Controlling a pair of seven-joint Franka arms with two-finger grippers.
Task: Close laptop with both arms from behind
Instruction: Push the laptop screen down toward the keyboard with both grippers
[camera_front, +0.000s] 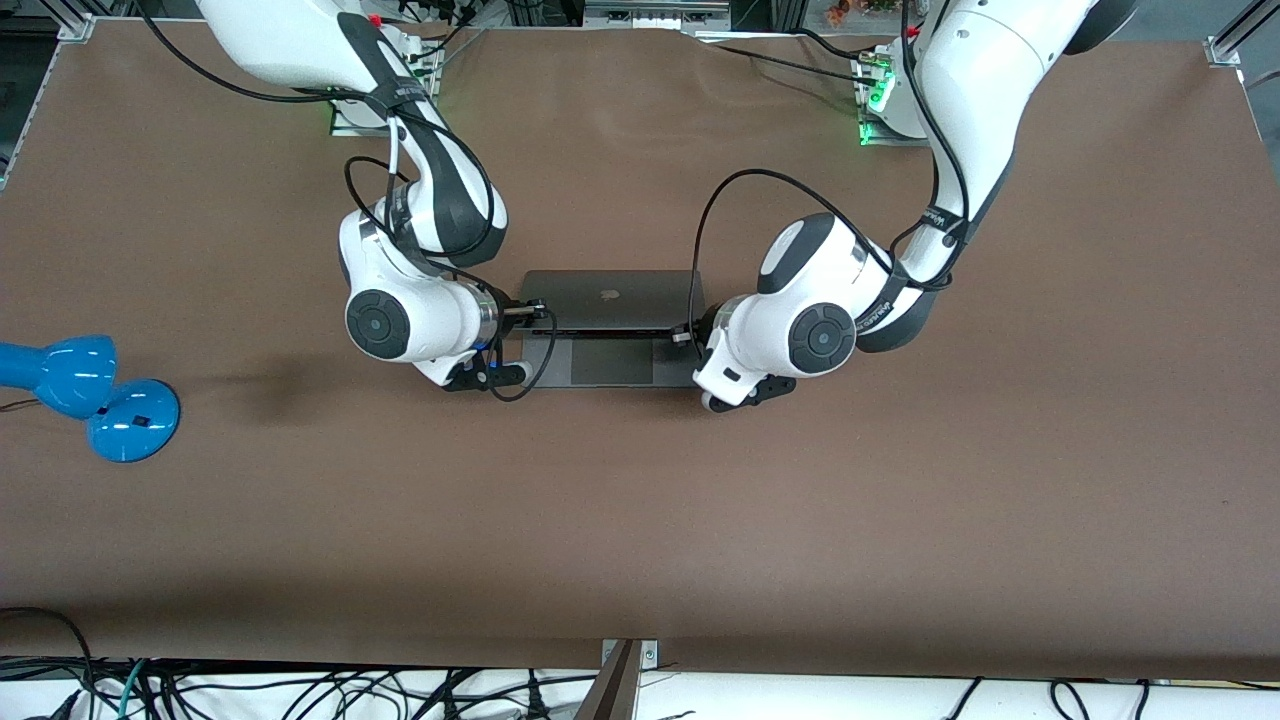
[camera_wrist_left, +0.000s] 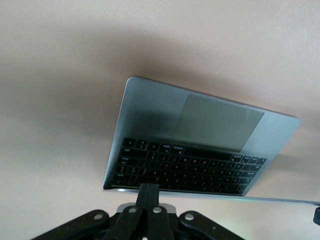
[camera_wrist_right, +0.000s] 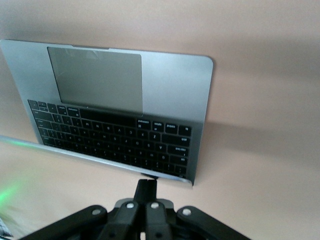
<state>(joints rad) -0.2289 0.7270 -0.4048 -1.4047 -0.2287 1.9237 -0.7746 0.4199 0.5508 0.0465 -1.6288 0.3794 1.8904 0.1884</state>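
near the centre of the brown table (camera_front: 640, 520), closer to the edge where the arm bases stand than to the camera edge, the laptop (camera_front: 612, 298) lies partly open. its lid, with the dark logo facing up, is tilted low over the keyboard (camera_wrist_left: 185, 170), and the trackpad (camera_front: 612, 362) shows below the lid's free edge.

the right gripper (camera_front: 530, 311) is at the lid corner toward the right arm's end of the table. its fingers (camera_wrist_right: 146, 192) are pressed together, tips at the lid edge.

the left gripper (camera_front: 687, 331) is at the lid corner toward the left arm's end. its fingers (camera_wrist_left: 148, 194) are likewise pressed together against the lid edge.

a blue desk lamp (camera_front: 90, 395) lies near the table edge at the right arm's end, well apart from the laptop.
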